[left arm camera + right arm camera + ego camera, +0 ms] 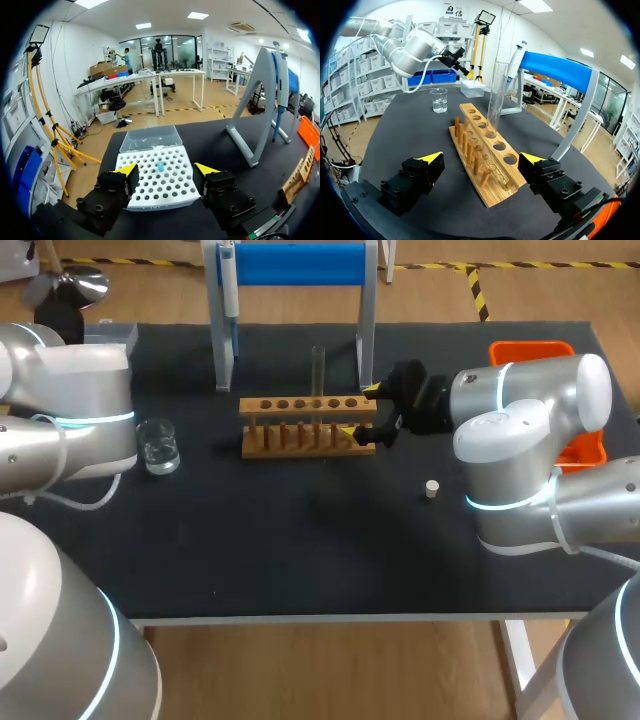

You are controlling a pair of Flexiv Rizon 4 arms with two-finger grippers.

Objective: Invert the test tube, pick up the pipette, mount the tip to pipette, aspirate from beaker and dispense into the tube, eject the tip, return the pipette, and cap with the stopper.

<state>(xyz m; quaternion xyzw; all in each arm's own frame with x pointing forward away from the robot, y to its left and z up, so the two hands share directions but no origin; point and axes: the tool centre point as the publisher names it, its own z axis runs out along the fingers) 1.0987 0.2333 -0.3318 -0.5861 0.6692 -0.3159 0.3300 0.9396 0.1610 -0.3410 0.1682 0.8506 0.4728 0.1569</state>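
A lab, shown by tube rack (306, 439), beaker (158, 448), pipette stand (296, 264).

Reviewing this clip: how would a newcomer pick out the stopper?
Start at the wooden rack in the middle of the black table. Go past its right end and toward the front edge: the stopper sits there alone on the bare surface. It is the only small, pale plug, unlike the glass and wood around the rack.

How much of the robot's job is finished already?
Only the flip looks done: the test tube stands upright in the rack. Nothing is held: left end effector and right end effector are open. The pipette hangs on its stand and the stopper lies on the table, so the rest remains.
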